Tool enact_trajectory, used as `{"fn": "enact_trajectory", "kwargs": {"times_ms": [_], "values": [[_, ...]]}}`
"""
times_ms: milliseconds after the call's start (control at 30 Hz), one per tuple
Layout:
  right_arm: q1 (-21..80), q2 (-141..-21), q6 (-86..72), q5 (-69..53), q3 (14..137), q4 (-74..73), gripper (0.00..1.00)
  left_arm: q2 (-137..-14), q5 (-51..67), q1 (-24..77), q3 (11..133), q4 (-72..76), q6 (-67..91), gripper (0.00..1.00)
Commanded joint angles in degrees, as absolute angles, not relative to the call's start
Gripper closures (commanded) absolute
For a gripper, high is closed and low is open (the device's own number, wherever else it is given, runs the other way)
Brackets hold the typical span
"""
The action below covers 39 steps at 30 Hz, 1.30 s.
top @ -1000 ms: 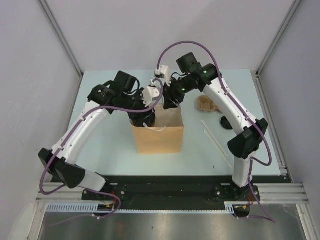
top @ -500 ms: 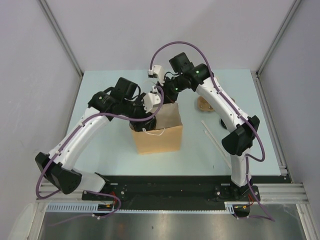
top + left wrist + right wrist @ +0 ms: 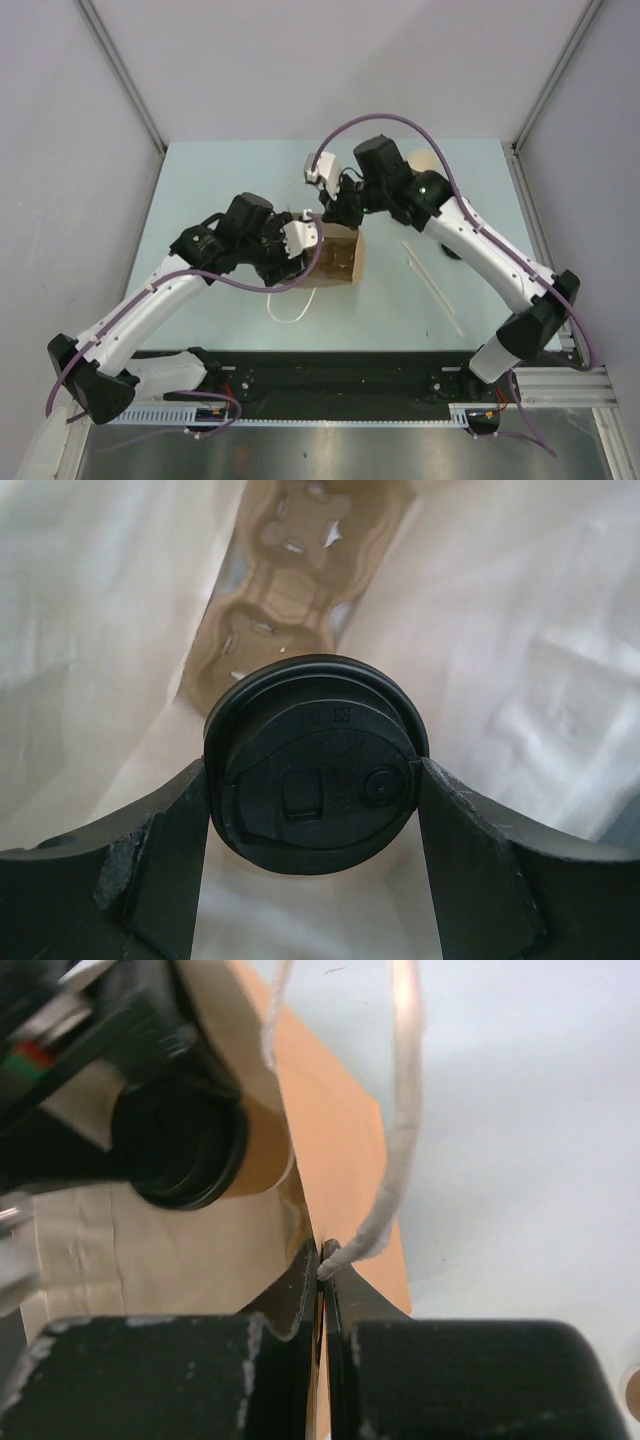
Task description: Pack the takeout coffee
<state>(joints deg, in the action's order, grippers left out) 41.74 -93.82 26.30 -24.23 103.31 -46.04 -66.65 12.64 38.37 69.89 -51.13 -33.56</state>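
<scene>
The brown paper bag (image 3: pixel 340 258) is tilted toward the front, its mouth turned toward my left arm. My left gripper (image 3: pixel 315 772) reaches inside it, shut on a takeout coffee cup with a black lid (image 3: pixel 312 742), a finger pressed against each side. The cardboard cup carrier (image 3: pixel 275 600) lies deeper in the bag. My right gripper (image 3: pixel 322 1252) is shut on the bag's rim (image 3: pixel 345 1150), right where a white handle (image 3: pixel 400 1130) is fixed. The right wrist view also shows the held cup (image 3: pixel 185 1150) at the bag's mouth.
A white handle loop (image 3: pixel 290 305) hangs from the bag's front rim. Thin white sticks (image 3: pixel 432 282) lie to the right. A tan round thing (image 3: pixel 424 158) shows behind my right arm and a dark object (image 3: pixel 447 250) under it. Grey walls close in three sides.
The bag has gone from upright to tilted toward the front. My right gripper has shut on its rim. My left arm has swung nearer and lower, carrying the cup into the bag.
</scene>
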Motion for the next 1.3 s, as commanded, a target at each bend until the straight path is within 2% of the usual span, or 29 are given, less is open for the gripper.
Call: {"fn": "enact_trajectory", "kwargs": {"times_ms": [0,467,733,967,1267], "values": [[46.4,-86.1,27.9,-18.0,92.3,-32.7,1.0,-62.8,8.2,39.7,64.9,-44.4,-34.4,0.74],[49.6,-80.3,19.6,-13.5,84.7,-27.4,1.0,-50.8,1.5,49.1,46.9,-25.3,-35.5,0.75],[49.9,-80.9,17.5,-14.4,84.6,-28.0,1.0,-53.2,-2.5,52.9,46.3,-18.1,-37.4,0.75],[49.9,-81.1,16.2,-14.1,84.7,-28.1,1.0,-56.9,-1.4,53.4,52.0,-21.6,-37.7,0.77],[49.0,-81.0,15.4,-17.0,84.7,-28.0,1.0,-60.0,2.5,53.5,49.5,-18.4,-40.4,0.79]]}}
